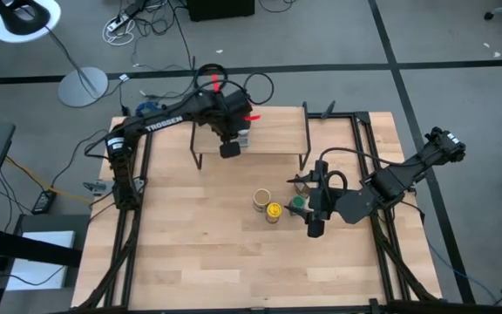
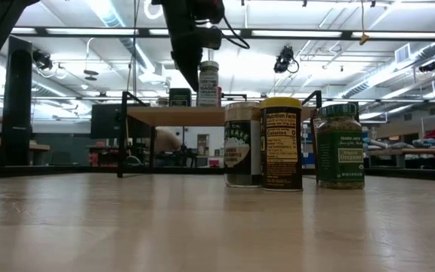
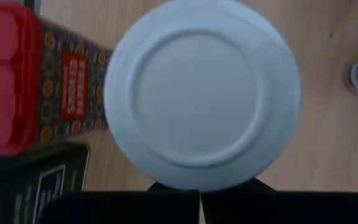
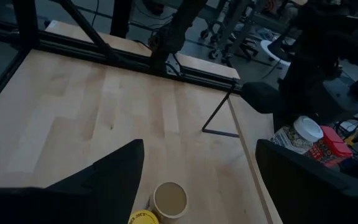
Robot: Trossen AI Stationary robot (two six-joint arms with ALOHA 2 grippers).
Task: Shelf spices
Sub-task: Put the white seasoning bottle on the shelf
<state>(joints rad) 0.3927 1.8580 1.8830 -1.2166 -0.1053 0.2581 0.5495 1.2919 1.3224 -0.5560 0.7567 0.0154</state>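
The shelf [image 1: 273,131] stands at the table's far side. On its board are the white-lidded jar [image 1: 243,137], the red tin [image 1: 251,116] and the dark tin [image 2: 180,97]. My left gripper [image 1: 230,148] hangs over the shelf's near edge, shut, pointing down beside the white-lidded jar [image 3: 201,93]. The tan-capped jar [image 1: 261,200], the yellow-lidded jar [image 1: 274,212] and the green jar [image 1: 296,205] stand upright on the table in front of the shelf. My right gripper [image 1: 308,208] is open, high and nearly level, pointing left, with the green jar below its fingertips. My left gripper's shut fingers [image 2: 183,79] reach down beside the white-lidded jar [image 2: 208,83], which stands upright on the shelf board. The lid hides the fingertips in the wrist view, so I cannot tell whether they touch the jar. My right gripper touches nothing that I can see.
The shelf's thin black legs [image 1: 197,161] [image 1: 304,161] stand near the jars. A black frame rail [image 1: 360,157] runs along the table's right side behind my right arm. Bare wood [image 1: 216,253] fills the table's near half.
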